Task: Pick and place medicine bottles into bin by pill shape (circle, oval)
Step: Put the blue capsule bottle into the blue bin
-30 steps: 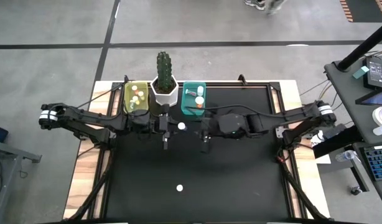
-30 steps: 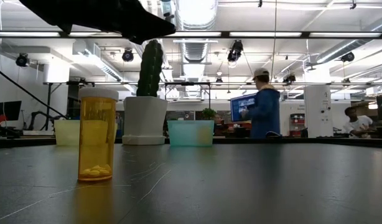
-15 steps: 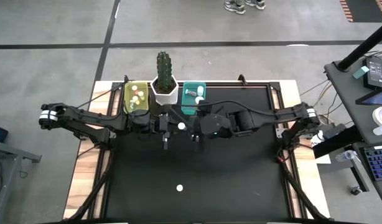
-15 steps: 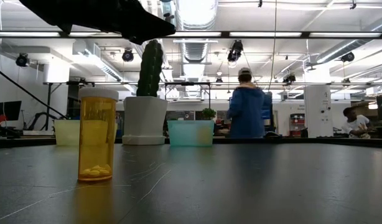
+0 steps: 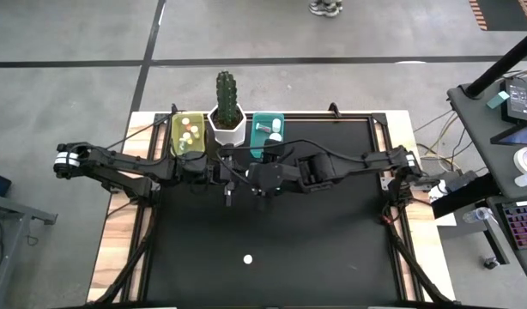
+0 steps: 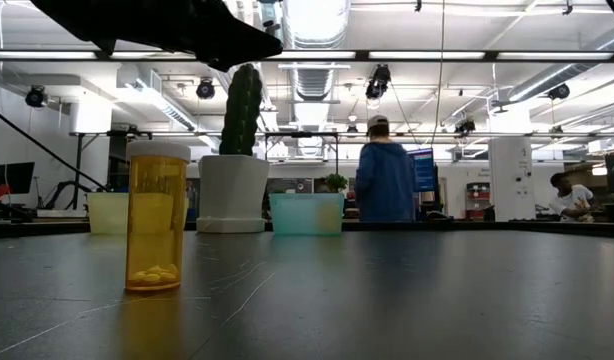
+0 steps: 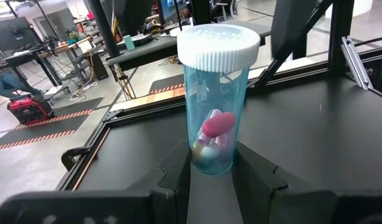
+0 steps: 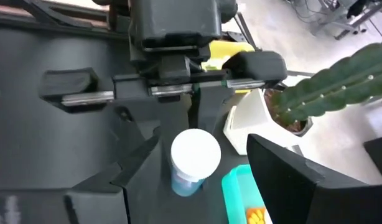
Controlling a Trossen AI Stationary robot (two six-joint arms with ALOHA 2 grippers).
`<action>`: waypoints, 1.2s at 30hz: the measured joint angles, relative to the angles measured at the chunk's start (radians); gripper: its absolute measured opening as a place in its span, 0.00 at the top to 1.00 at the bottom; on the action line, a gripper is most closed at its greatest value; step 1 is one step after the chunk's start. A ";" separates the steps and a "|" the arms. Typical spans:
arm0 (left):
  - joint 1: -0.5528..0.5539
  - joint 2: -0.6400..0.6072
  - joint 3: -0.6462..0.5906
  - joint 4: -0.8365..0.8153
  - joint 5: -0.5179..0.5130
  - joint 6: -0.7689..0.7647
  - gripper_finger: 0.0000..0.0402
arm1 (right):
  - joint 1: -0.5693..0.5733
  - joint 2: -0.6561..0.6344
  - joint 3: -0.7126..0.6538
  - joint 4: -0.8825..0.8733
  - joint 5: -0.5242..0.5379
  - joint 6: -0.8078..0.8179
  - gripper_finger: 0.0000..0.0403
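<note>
Blue-bodied medicine bottle (image 7: 214,106) stands gripped in the left pincer (image 7: 214,177) near the desk's (image 5: 332,257) far edge; right pincer (image 8: 203,186) spread open around it.

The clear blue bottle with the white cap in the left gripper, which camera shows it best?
The left wrist view: the clear blue bottle stands between the left gripper's fingers, pills visible. The right wrist view shows mainly its cap. The high view hides it; the low view misses it.

cactus (image 5: 225,90) (white pot (image 5: 227,129)), person (image 6: 384,182)
</note>
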 joint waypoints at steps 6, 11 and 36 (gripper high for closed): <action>0.000 0.000 0.000 0.000 0.000 0.000 0.81 | 0.000 0.003 -0.002 -0.010 0.000 0.012 0.43; 0.000 0.000 0.000 0.001 0.000 -0.002 0.81 | 0.000 0.003 -0.004 -0.018 0.000 0.015 0.45; 0.000 0.000 0.000 0.009 0.000 -0.003 0.81 | 0.000 0.003 -0.009 -0.017 -0.012 0.032 0.68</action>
